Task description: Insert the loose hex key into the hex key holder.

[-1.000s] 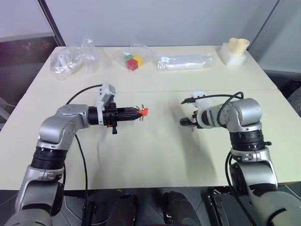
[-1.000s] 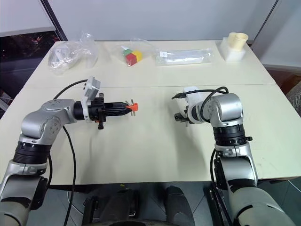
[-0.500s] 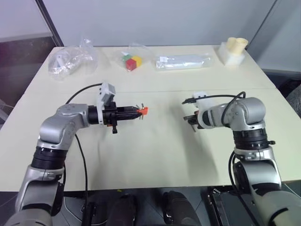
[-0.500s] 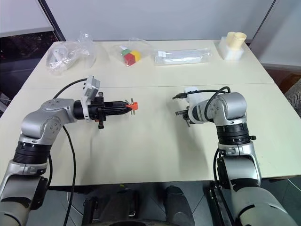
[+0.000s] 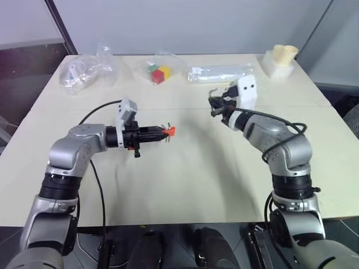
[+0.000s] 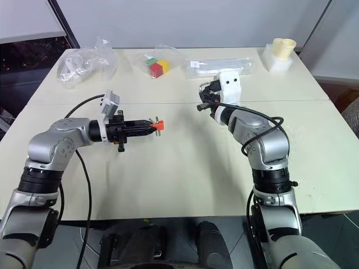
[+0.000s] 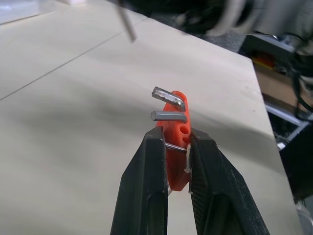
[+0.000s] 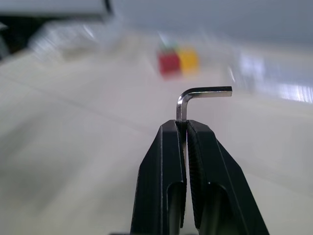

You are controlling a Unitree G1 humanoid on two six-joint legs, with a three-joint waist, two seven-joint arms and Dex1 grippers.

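My right pincer [image 8: 186, 128], clamped on the loose hex key [image 8: 203, 95], hangs well apart from the hex key holder [image 5: 171, 131], which my left pincer [image 7: 173, 147] grips, keys pointing crosswise.

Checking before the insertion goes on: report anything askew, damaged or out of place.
Nothing stands out. The right gripper is shut on the loose hex key, bent end clear of the fingers. The left gripper is shut on the hex key holder, its seated keys intact.
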